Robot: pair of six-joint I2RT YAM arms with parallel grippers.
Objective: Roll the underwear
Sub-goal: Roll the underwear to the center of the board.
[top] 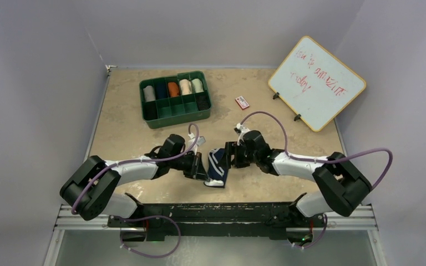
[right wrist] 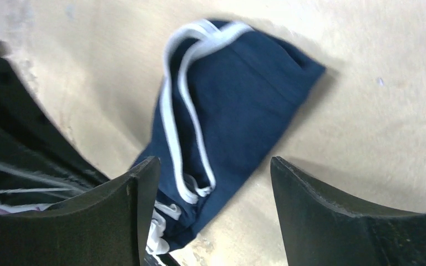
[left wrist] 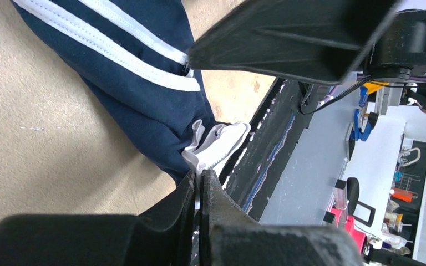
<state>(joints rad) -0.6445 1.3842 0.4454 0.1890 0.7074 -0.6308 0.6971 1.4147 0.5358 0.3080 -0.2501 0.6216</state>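
Observation:
The navy blue underwear (top: 217, 165) with white edging lies folded into a narrow strip near the table's front edge, between my two grippers. My left gripper (top: 201, 169) is shut on its white-edged near end; in the left wrist view the closed fingertips (left wrist: 202, 176) pinch the white fabric, and the navy cloth (left wrist: 138, 88) stretches away. My right gripper (top: 228, 157) is open just right of the cloth. In the right wrist view it (right wrist: 216, 191) hovers over the underwear (right wrist: 238, 116) without touching it. The plain black brief is out of view.
A green compartment tray (top: 175, 117) holding several rolled cloths stands at the back left. A small red-and-white card (top: 242, 102) lies at the back middle. A whiteboard (top: 317, 83) leans at the back right. The black rail (top: 216, 210) runs along the front edge.

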